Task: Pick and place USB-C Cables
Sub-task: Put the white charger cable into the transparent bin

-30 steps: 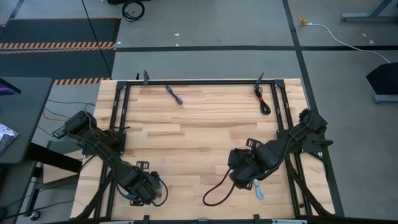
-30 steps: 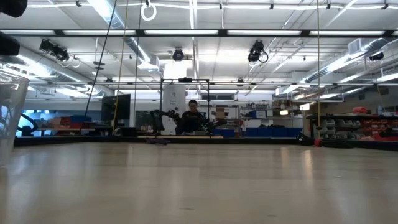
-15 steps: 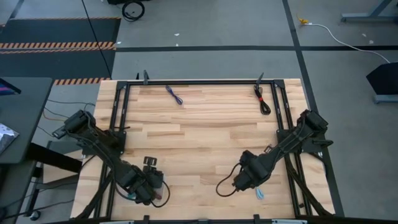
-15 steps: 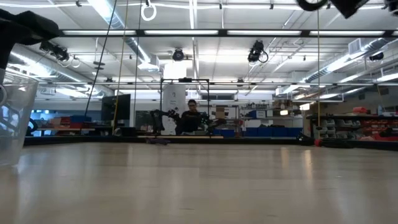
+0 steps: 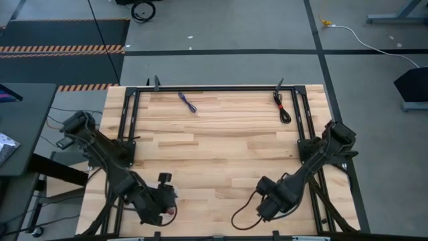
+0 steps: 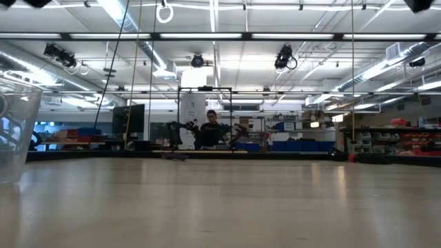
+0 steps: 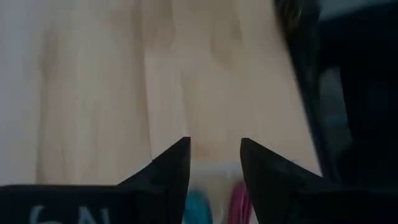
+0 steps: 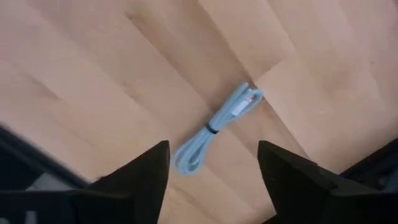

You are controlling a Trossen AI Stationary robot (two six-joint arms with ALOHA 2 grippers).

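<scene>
Right gripper (image 8: pixel 211 180) jaws released, a wide gap between the two dark fingers (image 8: pixel 140 171), nothing gripped. Light blue cable (image 8: pixel 214 124) lies flat on the wooden table (image 8: pixel 93 81) in that gap, just beyond the tips, not touched. It's a folded bundle with a dark tie at mid length; long axis diagonal across the wood grain, plug ends at one end, loop end nearer the gripper. From above, the right gripper (image 5: pixel 271 204) sits at about 5 o'clock on the table (image 5: pixel 221 140), near the front edge; arm covers the blue cable there.

Left gripper (image 7: pixel 214 162) jaws parted, narrow gap, clamping nothing visible. Just under the tips, blurry teal cable (image 7: pixel 198 208) and maroon-red cable (image 7: pixel 239 205) side by side; orientation can't be told. From above, the left gripper (image 5: pixel 157 204) is at about 7 o'clock.

Purple cable (image 5: pixel 187 102) at 11 o'clock near the back rail, long axis slanting 10-to-4. Black-and-red cable (image 5: pixel 282 107) at 1 o'clock, long axis roughly 12-to-6.

A clear container (image 6: pixel 14 131) shows at the low view's left edge.
</scene>
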